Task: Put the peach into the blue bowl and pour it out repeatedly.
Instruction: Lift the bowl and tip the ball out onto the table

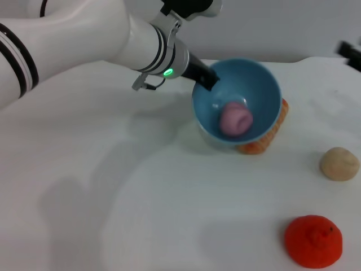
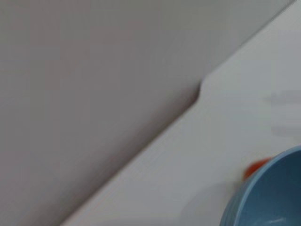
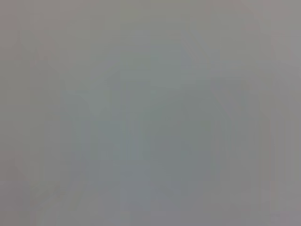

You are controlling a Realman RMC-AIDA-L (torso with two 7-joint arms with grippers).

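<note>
White table (image 1: 169, 197) bears beige ball (image 1: 339, 164), orange fruit (image 1: 313, 241)

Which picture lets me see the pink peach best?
The head view: the peach sits in plain sight inside the tilted blue bowl. The left wrist view catches only the bowl's edge, no peach. The right wrist view shows nothing of it.

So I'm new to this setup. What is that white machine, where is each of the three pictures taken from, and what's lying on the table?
The white machine is a two-armed robot. The head view looks down from its head at a white table. Its left arm reaches in, and the left gripper grips the rim of a tilted blue bowl with the pink peach inside. An orange, waffle-like thing pokes out behind the bowl. A beige ball and an orange fruit lie apart from it, toward the robot's right. The left wrist view, from that arm's camera, shows the bowl's edge and the table. The right wrist view shows only grey, and the right gripper is not seen.
</note>
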